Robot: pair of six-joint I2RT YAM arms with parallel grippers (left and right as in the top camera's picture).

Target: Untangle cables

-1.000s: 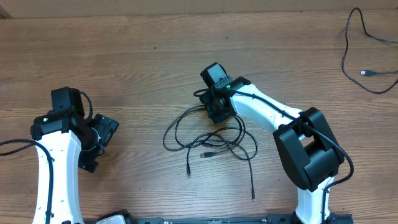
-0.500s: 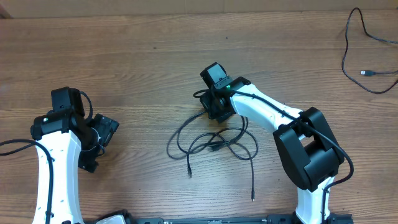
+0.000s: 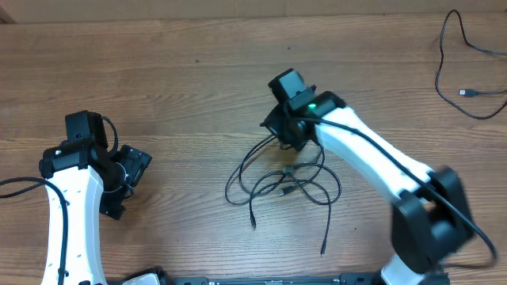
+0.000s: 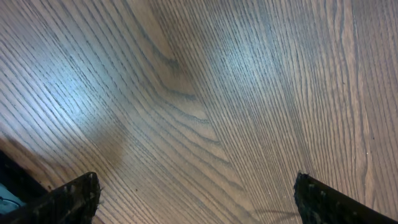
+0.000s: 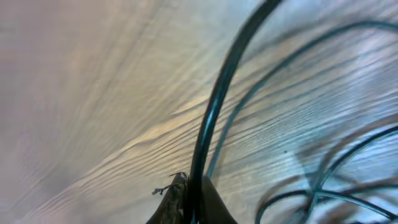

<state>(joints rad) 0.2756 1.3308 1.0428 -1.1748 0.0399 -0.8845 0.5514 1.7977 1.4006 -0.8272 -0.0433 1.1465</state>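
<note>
Cables (image 3: 285, 186) lay in a loose tangle near the middle of the table (image 3: 158, 79); our right gripper (image 3: 287, 136) was clamped on one of them at the tangle's far edge (the wrist view showed the pinch). Our left gripper (image 4: 196, 186) hung well apart, fingers (image 4: 74, 196) spread over bare wood.

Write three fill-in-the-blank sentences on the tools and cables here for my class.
1. A cable of the tangle is pinched by the tool of the ___ arm.
2. The left tool holds nothing; it is ___.
3. A lone cable lies at the table's far ___ corner.
Missing words: right; open; right.
</note>
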